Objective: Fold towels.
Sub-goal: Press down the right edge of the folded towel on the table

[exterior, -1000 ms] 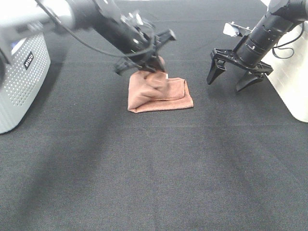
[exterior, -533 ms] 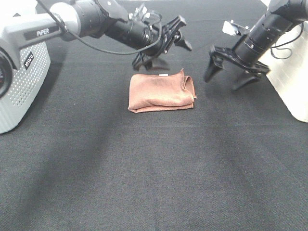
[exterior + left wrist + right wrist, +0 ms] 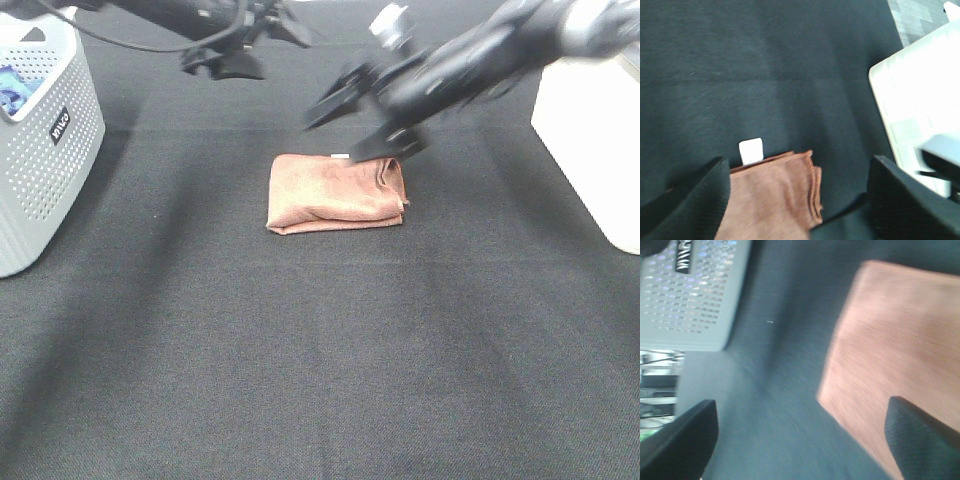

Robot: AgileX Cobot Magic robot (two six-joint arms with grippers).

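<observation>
Two shifts in the last second. On the left: let go of the towel (image 3: 335, 193), spread the left end effector (image 3: 255, 48) wide, and pulled well back toward the far edge of the table (image 3: 350, 360), holding nothing. On the right: swung across from beside the white bin (image 3: 590, 130) to the towel's far right corner, with the right end effector (image 3: 355, 125) fully spread, empty and blurred with motion. Hovering well above the cloth, not touching it. Left in mid-table: a neat terracotta rectangle, layered edges stacked along its right side, white tag (image 3: 750, 150) poking out at the far hem, earlier bump now flattened. Looks like the last fold is finished and the right arm is taking over, probably to pick up or shift the packet. Worth watching: pinching only the top layer and undoing the fold.
</observation>
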